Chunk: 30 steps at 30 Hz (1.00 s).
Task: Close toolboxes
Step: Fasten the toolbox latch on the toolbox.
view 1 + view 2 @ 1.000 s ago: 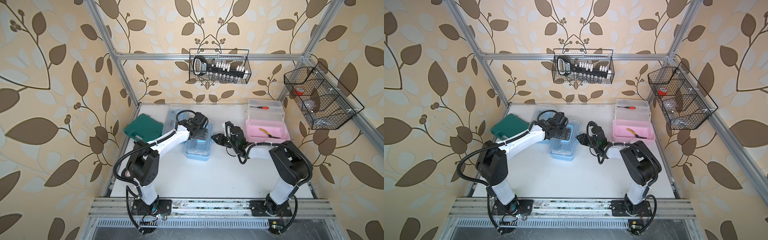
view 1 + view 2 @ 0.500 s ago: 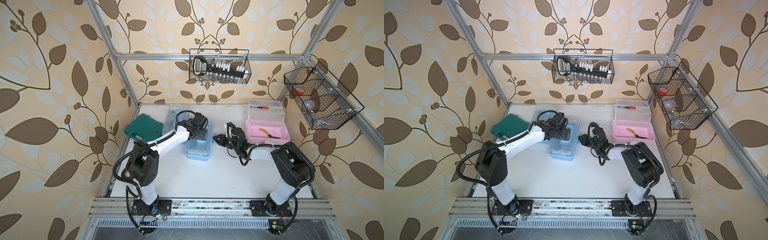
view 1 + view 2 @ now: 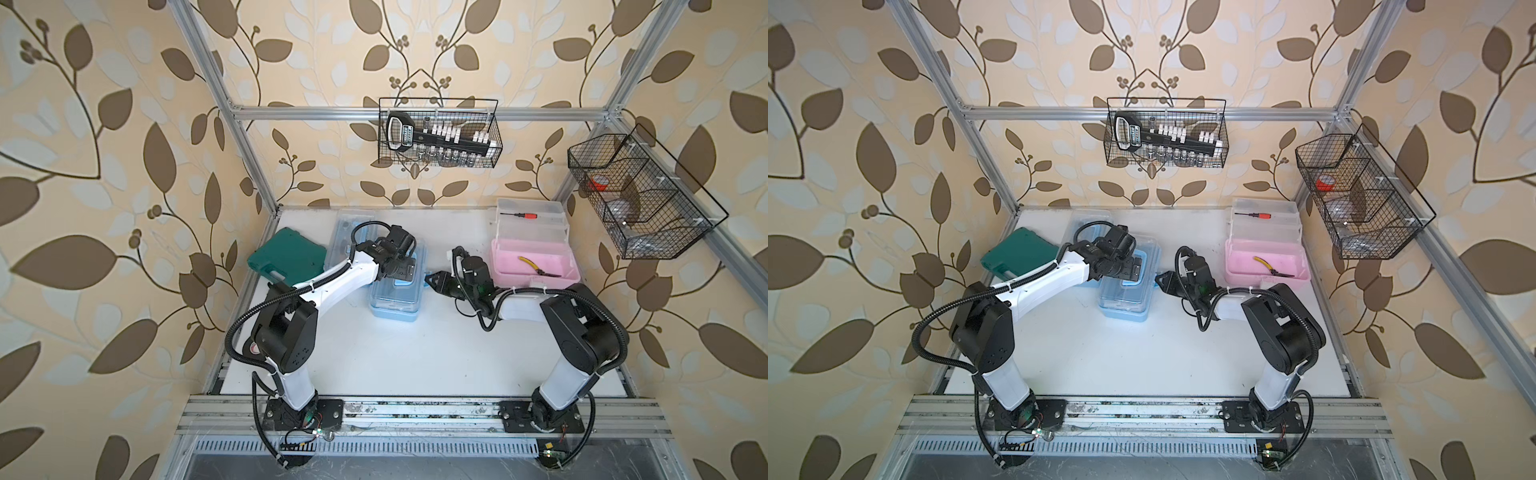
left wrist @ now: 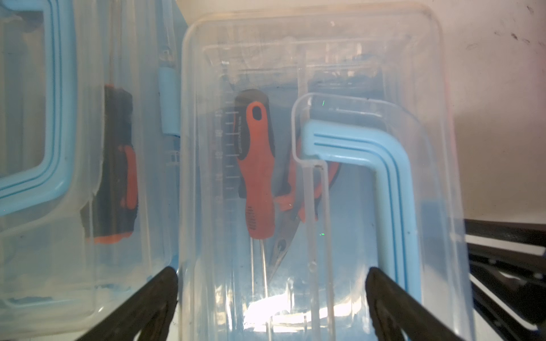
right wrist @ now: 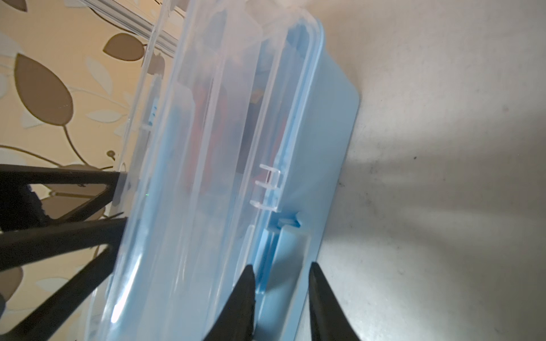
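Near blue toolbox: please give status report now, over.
Left pincer open wide over clear lid. Right pincer narrow, astride side latch; grip unclear. Near blue toolbox lid down. Second blue toolbox close beside, not blocking latch.

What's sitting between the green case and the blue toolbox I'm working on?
The other blue toolbox, partly covered by the left arm, seen in both top views.

Both top views look steeply down from high above the near edge, sharing the whole white table point(image 3: 374, 353) and the walls point(image 3: 124, 208). The left wrist camera hangs close over the near blue toolbox point(image 4: 325, 59), facing down onto it. The right wrist camera faces that box's right side from low and close.
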{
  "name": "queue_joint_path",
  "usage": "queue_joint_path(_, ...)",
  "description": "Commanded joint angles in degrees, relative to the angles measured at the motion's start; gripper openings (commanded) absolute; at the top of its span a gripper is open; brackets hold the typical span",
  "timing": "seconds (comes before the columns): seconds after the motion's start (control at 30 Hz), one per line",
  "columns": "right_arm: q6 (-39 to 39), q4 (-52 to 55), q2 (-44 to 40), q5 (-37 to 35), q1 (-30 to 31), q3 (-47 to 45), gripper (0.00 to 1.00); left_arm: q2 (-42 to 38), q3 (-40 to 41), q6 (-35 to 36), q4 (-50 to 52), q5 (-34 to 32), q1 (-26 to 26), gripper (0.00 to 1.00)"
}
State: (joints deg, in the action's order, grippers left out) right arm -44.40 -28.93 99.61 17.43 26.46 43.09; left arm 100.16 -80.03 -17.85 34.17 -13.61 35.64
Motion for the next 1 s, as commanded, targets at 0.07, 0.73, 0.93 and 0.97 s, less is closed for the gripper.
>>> queue_joint_path(0.07, 0.5, 1.5, -0.1, -0.2, 0.0, -0.7, 0.2, 0.7, 2.6, 0.9, 5.0, 3.2, 1.2, 0.99)
queue_joint_path(0.73, 4.1, 7.5, -8.3, -1.8, 0.6, 1.3, 0.19, 0.5, 2.6, 1.0, 4.6, 3.4, 1.2, 0.99)
queue_joint_path(0.93, 4.6, 7.1, -8.2, -0.2, 1.4, 2.3, 0.29, 0.9, 2.3, 1.0, 4.2, 4.0, 1.2, 0.99)
queue_joint_path(0.97, 4.6, 6.5, -8.0, 0.3, 1.5, 2.4, 0.31, 1.0, 2.2, 1.0, 4.2, 4.2, 1.2, 0.99)
